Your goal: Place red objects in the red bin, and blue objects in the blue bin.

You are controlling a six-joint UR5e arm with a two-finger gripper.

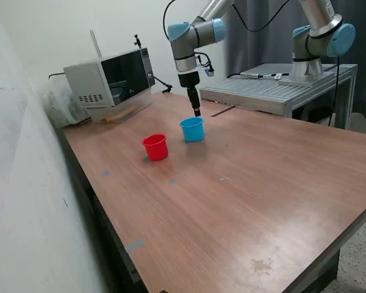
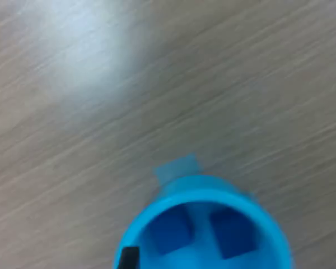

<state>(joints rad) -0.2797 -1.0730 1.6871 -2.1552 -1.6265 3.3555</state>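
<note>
Light blue plastic cup [image 1: 192, 129] on a wood-grain table, holding two dark blue cubes, with the robot's gripper [image 1: 197, 112] directly above its far rim.

Seen from the wrist, the blue cup [image 2: 204, 224] has a thick rounded rim, and the two dark blue cubes [image 2: 169, 231] [image 2: 232, 234] sit side by side on its floor, slightly blurred. A pale blue tape patch [image 2: 176, 168] lies on the table [image 2: 213, 84] just beside the cup. In the exterior view, a red cup [image 1: 155, 147] with a rolled rim stands close by, toward that view's left and a little nearer the camera; its inside cannot be seen. The gripper's narrow dark fingers are apart. Behind, a grey microwave-like box [image 1: 110, 78] rests at the table's back edge, and a metal platform [image 1: 274, 88] stands further to the exterior view's right.
</note>
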